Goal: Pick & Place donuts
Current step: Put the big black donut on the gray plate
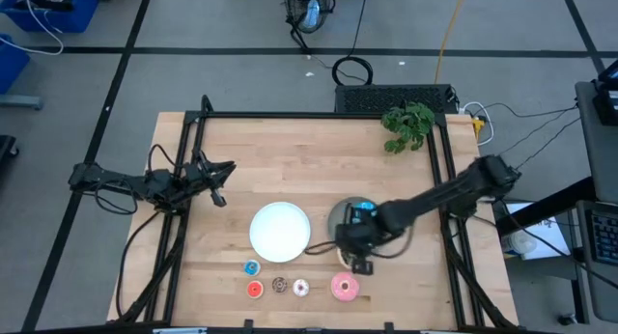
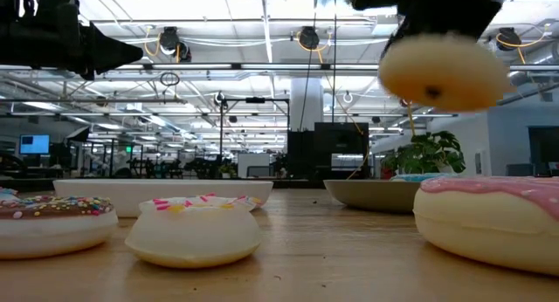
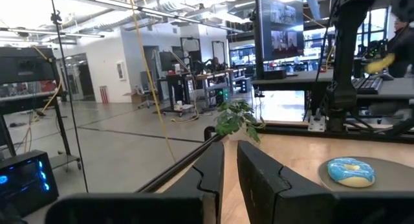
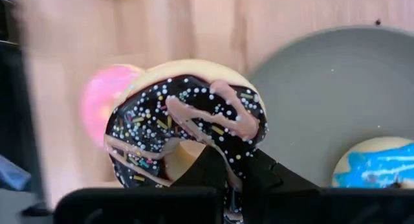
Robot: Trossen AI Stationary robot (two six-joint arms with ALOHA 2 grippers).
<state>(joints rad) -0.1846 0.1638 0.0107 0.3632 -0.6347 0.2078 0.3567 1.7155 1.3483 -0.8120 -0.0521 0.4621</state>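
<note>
My right gripper (image 4: 236,169) is shut on the dark brown sprinkled donut (image 4: 187,127), in the air beside the grey plate (image 4: 323,88). In the low view the donut's pale underside (image 2: 444,71) hangs high above the table. The large blue donut (image 1: 362,210) lies on the grey plate. Flat on the wood lie the large pink donut (image 1: 345,287) and the tiny blue (image 1: 251,267), red (image 1: 255,289), brown (image 1: 279,285) and whitish-pink (image 1: 300,289) donuts. My left gripper (image 3: 229,166) waits above the table's left part, open by a narrow gap. My right gripper pinches the dark brown donut between its two fingers at the part of the ring nearest the wrist (image 4: 234,160). The fingers come from above, pointing down. The donut is lifted clear of the table and tilted, its iced face toward the wrist camera.
A white plate (image 1: 280,230) sits left of the grey plate, behind the row of tiny donuts. A green plant (image 1: 407,125) stands at the far right corner. Black frame rails (image 1: 290,115) run along the table's far edge and sides. Bare wood lies between the plates and the far rail.
</note>
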